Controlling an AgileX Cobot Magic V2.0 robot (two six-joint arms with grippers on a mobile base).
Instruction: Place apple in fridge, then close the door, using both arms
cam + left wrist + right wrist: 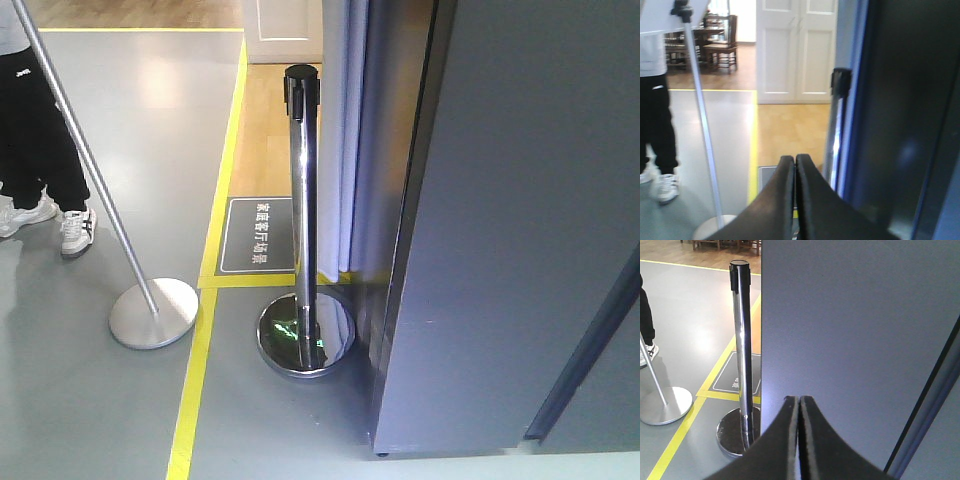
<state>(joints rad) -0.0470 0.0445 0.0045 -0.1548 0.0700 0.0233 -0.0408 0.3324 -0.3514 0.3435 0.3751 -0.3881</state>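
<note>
The fridge's flat dark grey door (pixel 520 220) fills the right of the front view, and none of the white inside shows. I cannot tell whether the door stands ajar. In the right wrist view my right gripper (pixel 799 398) is shut on nothing, its tips close before the same grey door (pixel 855 325). My left gripper (pixel 795 157) is also shut and empty; it points along the door's dark face (pixel 905 110), which lies just to its right. The apple is out of view in all three views.
A chrome barrier post (pixel 303 200) stands on its round base (pixel 305 335) just left of the fridge. A second, tilted post (pixel 95 180) has a flat base (pixel 153 312) further left, near a person's legs (pixel 40 130). Yellow floor tape (pixel 205 300) runs past.
</note>
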